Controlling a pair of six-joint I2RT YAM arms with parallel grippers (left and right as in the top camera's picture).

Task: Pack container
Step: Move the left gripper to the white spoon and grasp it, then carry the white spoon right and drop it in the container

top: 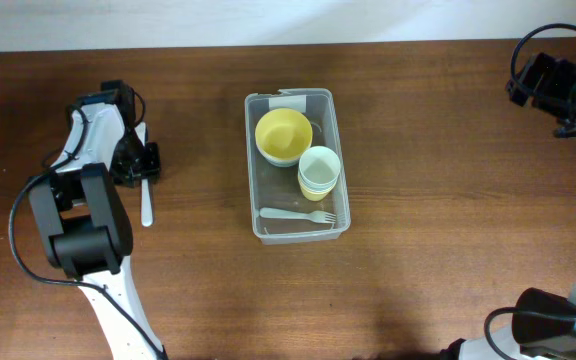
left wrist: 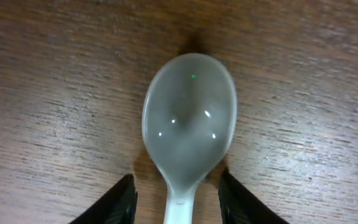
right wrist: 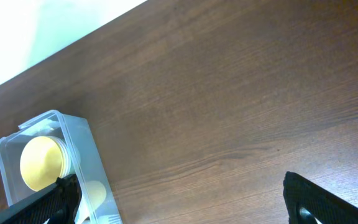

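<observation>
The clear rectangular container (top: 252, 150) sits mid-table and holds a yellow bowl (top: 282, 134), stacked pale cups (top: 319, 170) and a white fork (top: 298, 215). It also shows at the lower left of the right wrist view (right wrist: 86, 155). A white spoon (top: 146, 201) lies on the table at the left; in the left wrist view its bowl (left wrist: 189, 121) fills the middle. My left gripper (left wrist: 178, 200) is open low over the spoon, one finger on each side of its neck. My right gripper (right wrist: 179, 199) is open and empty, held high at the far right.
The wooden table (top: 448, 200) runs to a white wall along the back edge. The left arm's base and links (top: 83, 225) stand at the front left. The right arm's base (top: 558, 320) is at the front right corner.
</observation>
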